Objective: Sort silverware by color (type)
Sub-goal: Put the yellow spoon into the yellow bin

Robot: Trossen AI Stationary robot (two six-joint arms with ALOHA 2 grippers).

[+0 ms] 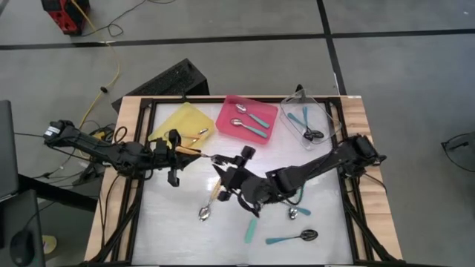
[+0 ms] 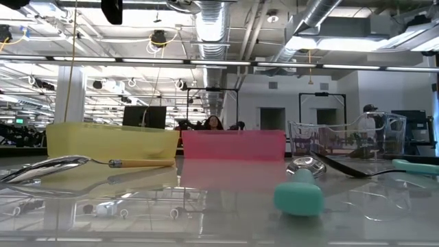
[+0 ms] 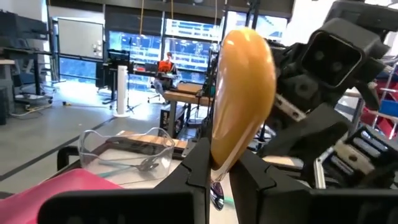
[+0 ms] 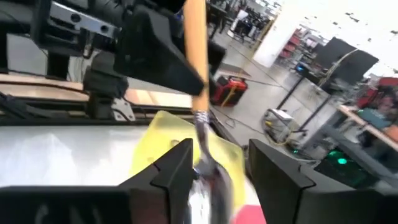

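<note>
The left gripper [image 3: 214, 171] is clamped on the orange-handled spoon [image 3: 239, 93], held in the air above the table [image 1: 178, 222] between the two arms. Its silver bowl points into the right gripper [image 4: 214, 165], whose fingers stand apart around it without pinching. Farther off, the yellow tray [image 1: 182, 122] holds two more orange-handled spoons.

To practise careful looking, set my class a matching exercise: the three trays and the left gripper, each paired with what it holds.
1 yellow tray
2 pink tray
3 clear tray
4 left gripper

a shut on a raised spoon with an orange handle
b silver-bowled spoons, teal handles
c two spoons, orange handles
d dark-bowled spoons, teal handles

Pairs: 1-c, 2-b, 3-d, 4-a
</note>
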